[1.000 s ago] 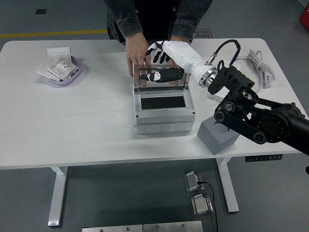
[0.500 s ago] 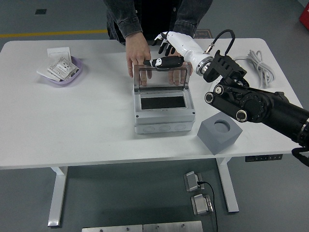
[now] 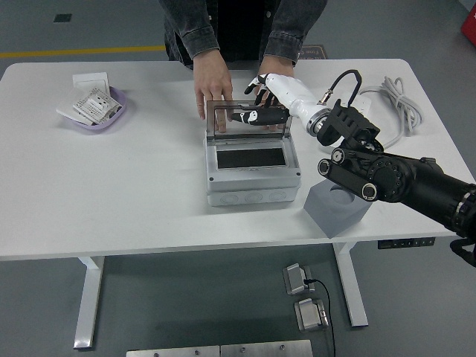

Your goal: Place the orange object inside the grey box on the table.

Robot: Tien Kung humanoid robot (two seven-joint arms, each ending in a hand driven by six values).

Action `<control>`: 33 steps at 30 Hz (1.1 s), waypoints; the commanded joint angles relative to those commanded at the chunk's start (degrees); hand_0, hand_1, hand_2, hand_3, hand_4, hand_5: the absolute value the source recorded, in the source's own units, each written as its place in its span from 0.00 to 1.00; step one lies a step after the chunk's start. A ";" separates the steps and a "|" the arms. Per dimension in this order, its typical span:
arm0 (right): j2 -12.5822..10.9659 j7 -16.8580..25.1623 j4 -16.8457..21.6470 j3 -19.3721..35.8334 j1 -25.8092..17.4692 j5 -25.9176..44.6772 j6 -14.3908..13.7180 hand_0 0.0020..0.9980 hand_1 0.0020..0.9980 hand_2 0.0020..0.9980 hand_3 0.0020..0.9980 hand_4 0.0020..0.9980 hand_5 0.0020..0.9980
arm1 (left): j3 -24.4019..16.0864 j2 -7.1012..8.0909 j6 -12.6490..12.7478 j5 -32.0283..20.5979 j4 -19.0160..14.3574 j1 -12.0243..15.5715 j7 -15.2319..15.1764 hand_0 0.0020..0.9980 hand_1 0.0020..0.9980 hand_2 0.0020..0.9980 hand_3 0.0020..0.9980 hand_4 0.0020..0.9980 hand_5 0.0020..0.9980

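The grey box [image 3: 253,182] stands mid-table with a dark inside and its clear lid [image 3: 223,123] raised upright at the back. A person at the far side rests one hand [image 3: 209,83] behind the lid's left part; the other hand is mostly hidden behind my hand. My right hand [image 3: 262,104], white with black fingers, reaches from the right to the lid's upper right, fingers stretched out, one lying along the lid's top. It holds nothing. I see no orange object in the box or on the table. My left arm is out of view.
A grey cube [image 3: 338,204] with a round hollow in its top sits right of the box, partly under my forearm. A purple bowl [image 3: 100,113] with packets stands at the far left. A white cable [image 3: 394,97] lies at the far right.
My right hand rose and drew back towards the far side, then came down a little onto the lid's top right. The forearm shifted, uncovering the grey cube, then partly covering it again. The person's hands stayed.
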 joint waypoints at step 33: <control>-9.61 -2.55 17.60 1.75 -6.92 -9.04 0.03 0.46 0.44 0.56 0.70 0.97 0.68 | -2.30 -0.26 0.21 1.84 -0.09 0.44 -0.16 0.61 0.64 0.59 0.58 0.62 0.15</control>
